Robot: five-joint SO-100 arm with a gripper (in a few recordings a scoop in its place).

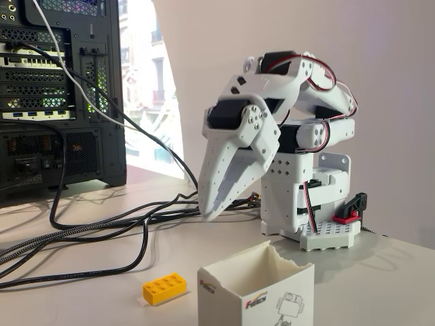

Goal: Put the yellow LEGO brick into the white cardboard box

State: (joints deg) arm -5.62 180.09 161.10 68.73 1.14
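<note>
Leftmost, a black computer tower (61,95) trails dark cables (102,231) across the table (380,272). Below and left of the fingers lies the yellow brick (164,288) — small, bright, studded on top. The white gripper (212,212) hangs above the table, fingers pressed together, empty. Below and right — the white box (258,288), open-topped with ragged edges.

Black computer tower (61,95) stands at left rear on the pale table (102,261), back panel with ports facing the camera. Black and braided cables (115,227) run from it across the tabletop; a white cable (68,68) hangs over the case. Bright window (146,75) behind, white wall (380,54) at right.
</note>
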